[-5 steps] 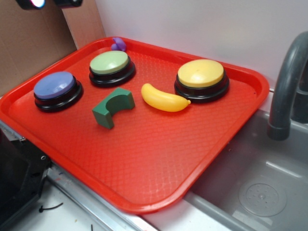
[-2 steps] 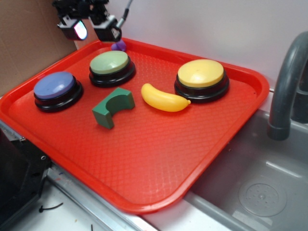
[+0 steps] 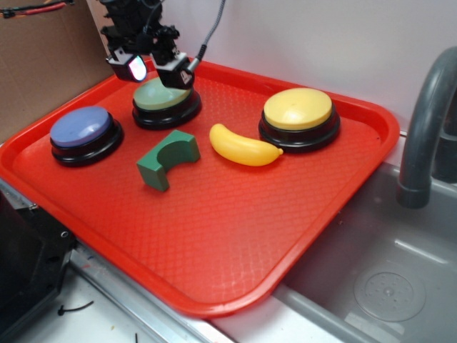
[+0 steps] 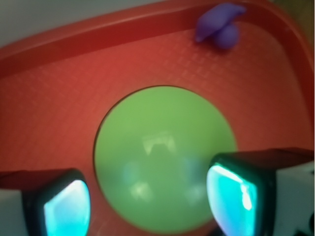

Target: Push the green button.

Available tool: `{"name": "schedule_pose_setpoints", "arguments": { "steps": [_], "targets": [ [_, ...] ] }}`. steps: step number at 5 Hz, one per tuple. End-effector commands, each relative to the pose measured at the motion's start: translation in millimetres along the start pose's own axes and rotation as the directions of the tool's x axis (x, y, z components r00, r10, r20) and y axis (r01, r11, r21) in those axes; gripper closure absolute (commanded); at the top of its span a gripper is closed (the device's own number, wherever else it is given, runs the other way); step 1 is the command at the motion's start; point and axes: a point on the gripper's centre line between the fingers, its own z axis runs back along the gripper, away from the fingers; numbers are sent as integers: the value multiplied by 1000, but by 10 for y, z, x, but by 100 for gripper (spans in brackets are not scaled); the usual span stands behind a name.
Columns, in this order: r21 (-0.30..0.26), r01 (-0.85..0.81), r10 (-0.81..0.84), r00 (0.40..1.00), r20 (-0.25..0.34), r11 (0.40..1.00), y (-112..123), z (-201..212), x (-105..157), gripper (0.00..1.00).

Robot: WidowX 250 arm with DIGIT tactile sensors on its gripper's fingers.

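The green button (image 3: pixel 161 96) has a pale green dome on a black ring base and sits at the back left of the red tray (image 3: pixel 235 236). My gripper (image 3: pixel 153 70) hovers just above the button's far side, open and empty, its glowing pads (image 3: pixel 133 68) spread apart. In the wrist view the green button (image 4: pixel 162 157) fills the middle and my gripper (image 4: pixel 147 204) straddles its near part, with one pad (image 4: pixel 66 206) left and the other right. I cannot tell whether it touches the dome.
A blue button (image 3: pixel 82 132) is left of the green one, a yellow button (image 3: pixel 298 114) at the back right. A dark green arch block (image 3: pixel 168 158) and a yellow banana (image 3: pixel 243 146) lie mid-tray. A purple toy (image 4: pixel 219 27) lies at the back rim. A sink (image 3: pixel 385 286) and faucet (image 3: pixel 425 121) are on the right.
My gripper came in from the top left and moved down and right, from behind the tray's back rim to just over the green button. The purple toy is now hidden in the exterior view.
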Motion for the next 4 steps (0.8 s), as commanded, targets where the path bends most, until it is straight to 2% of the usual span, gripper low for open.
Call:
{"name": "schedule_pose_setpoints", "arguments": {
  "steps": [1, 2, 4],
  "targets": [
    [-1, 25, -25, 1000, 7, 1000, -8, -48, 18, 0],
    [19, 29, -30, 999, 33, 999, 12, 211, -20, 0],
    [-2, 29, -29, 997, 78, 1000, 16, 661, -61, 0]
  ]
}}
